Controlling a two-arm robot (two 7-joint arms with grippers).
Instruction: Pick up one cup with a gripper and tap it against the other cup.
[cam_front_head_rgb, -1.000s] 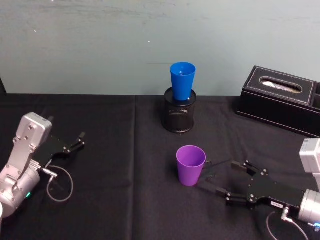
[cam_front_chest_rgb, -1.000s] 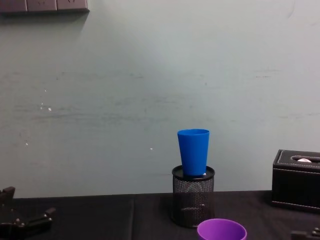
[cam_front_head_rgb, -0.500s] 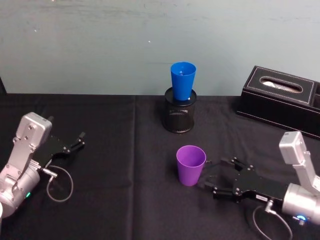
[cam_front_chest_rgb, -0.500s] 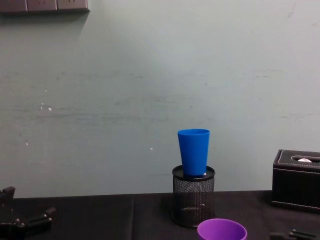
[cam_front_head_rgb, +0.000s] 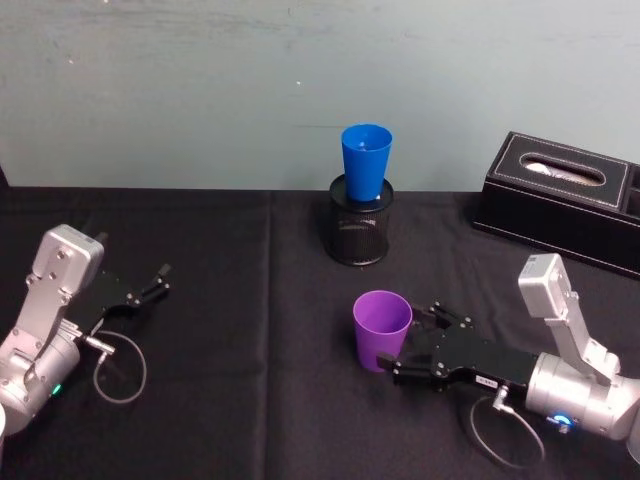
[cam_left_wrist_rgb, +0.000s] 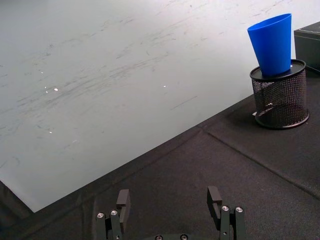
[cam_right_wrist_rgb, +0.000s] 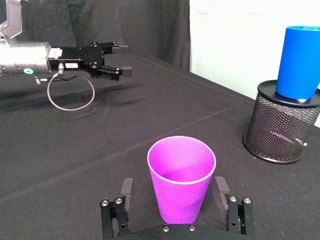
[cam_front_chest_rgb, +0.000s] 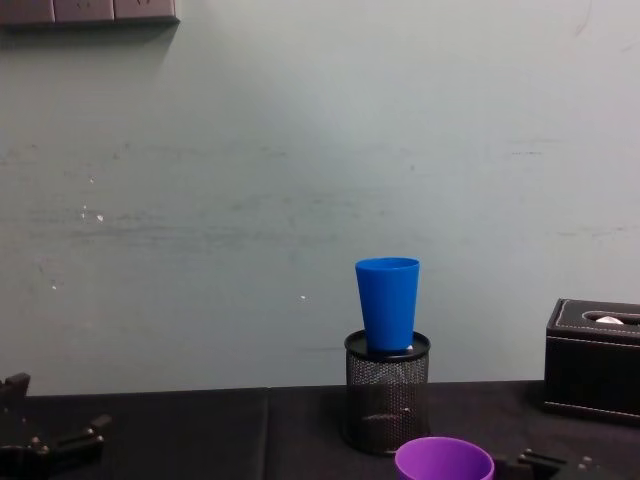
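**Right claw open around the purple cup, blue cup up on the mesh pot**

Clock directions here use the head view, with twelve o'clock toward the far wall.

The purple cup (cam_front_head_rgb: 381, 330) stands upright, mouth up, on the black table (cam_front_head_rgb: 250, 380), a little right of the middle. The right gripper (cam_front_head_rgb: 410, 338) reaches it from about four o'clock, lying low over the cloth. Its two black fingers (cam_right_wrist_rgb: 126, 192) are spread wide, one on either side of the cup's lower wall. In the right wrist view a thin gap shows between each finger and the purple plastic, so the cup is flanked but not clamped (its base rests on the cloth).

At twelve o'clock from the purple cup, and well apart from it, the blue cup (cam_front_head_rgb: 365, 160) stands upright with its base set on the flat, closed top of a black mesh pot (cam_front_head_rgb: 359, 232). A black tissue box (cam_front_head_rgb: 565, 200) sits at about two o'clock, near the wall.

The left gripper (cam_front_head_rgb: 160, 280) is parked at roughly nine o'clock, far from both cups. Its fingers are parted and hold nothing. A loop of grey cable (cam_front_head_rgb: 118, 370) lies beside its silver wrist.
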